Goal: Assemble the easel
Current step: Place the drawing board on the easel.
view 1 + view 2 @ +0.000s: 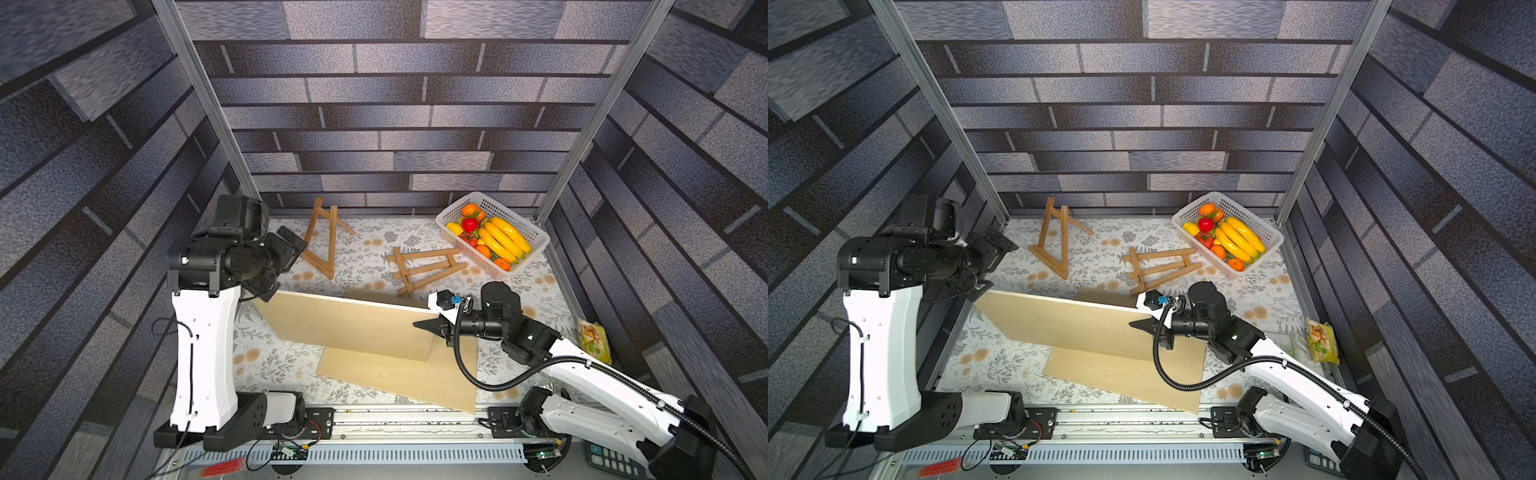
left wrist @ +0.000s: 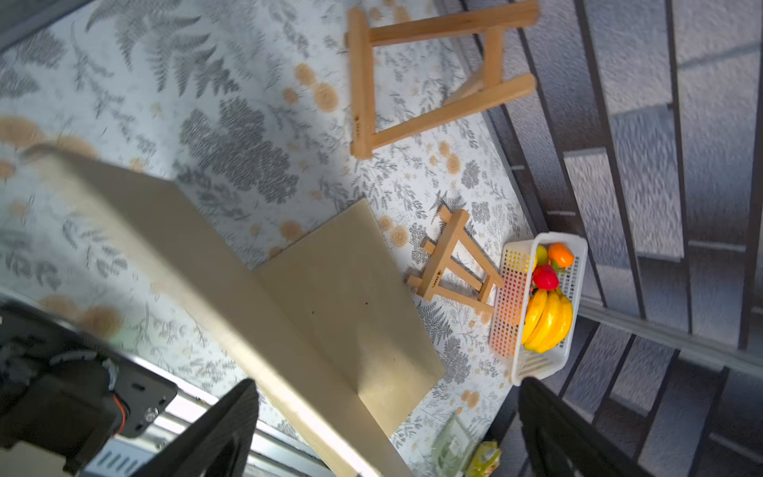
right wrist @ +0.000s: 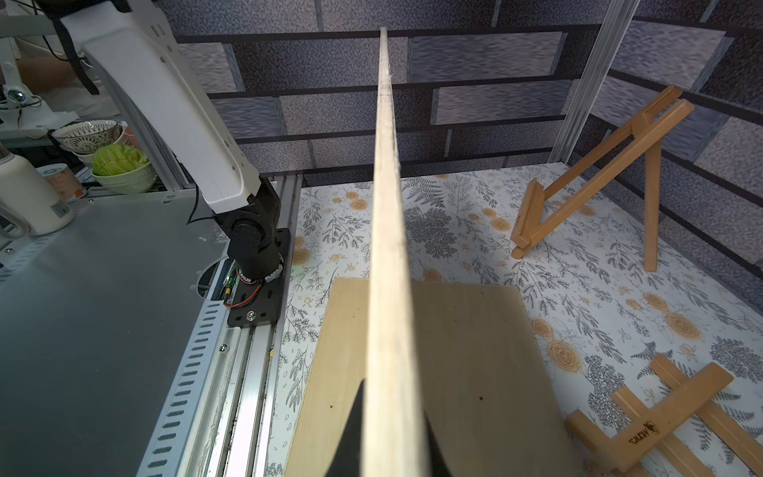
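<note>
Your right pincer [image 1: 426, 326] clamped the upright board [image 1: 345, 328], long axis toward your left pincer [image 2: 388, 431], spread wide, seemingly nearer the standing easel [image 1: 332, 245].

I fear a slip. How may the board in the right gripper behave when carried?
The board looks stiff, its edge straight. Pinched at one end by the right gripper, it may twist. Released on edge, it likely tips.

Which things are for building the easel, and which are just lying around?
For the job: standing wooden easel frame, flat-lying wooden easel frame, raised pale plywood board, flat pale plywood board.
Lying about: white plastic fruit basket, yellow-green snack packet.
</note>
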`<action>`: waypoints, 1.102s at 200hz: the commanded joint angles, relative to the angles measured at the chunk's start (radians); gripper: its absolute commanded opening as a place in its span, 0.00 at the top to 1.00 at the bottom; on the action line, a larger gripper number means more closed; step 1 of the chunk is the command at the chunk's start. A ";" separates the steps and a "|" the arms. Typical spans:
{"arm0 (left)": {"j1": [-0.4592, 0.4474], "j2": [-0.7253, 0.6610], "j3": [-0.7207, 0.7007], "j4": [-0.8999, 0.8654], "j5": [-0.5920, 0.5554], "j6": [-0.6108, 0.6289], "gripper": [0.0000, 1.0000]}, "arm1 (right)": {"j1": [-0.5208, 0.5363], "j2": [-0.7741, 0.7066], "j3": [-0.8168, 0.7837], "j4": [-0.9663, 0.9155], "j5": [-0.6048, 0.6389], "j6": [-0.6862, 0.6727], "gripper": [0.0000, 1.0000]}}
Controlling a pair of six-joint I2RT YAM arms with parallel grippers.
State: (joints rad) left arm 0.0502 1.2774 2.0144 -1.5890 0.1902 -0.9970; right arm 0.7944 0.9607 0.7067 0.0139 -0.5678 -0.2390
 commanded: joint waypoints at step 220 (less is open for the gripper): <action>0.631 -0.268 -0.497 0.018 0.623 -0.100 0.03 | 0.005 0.107 -0.022 0.353 0.056 0.182 1.00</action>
State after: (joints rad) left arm 0.6552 1.0218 1.5311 -1.5875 0.7677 -1.0672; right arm 0.8028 1.0653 0.6949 0.2169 -0.5240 -0.1528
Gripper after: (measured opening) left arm 0.970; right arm 0.103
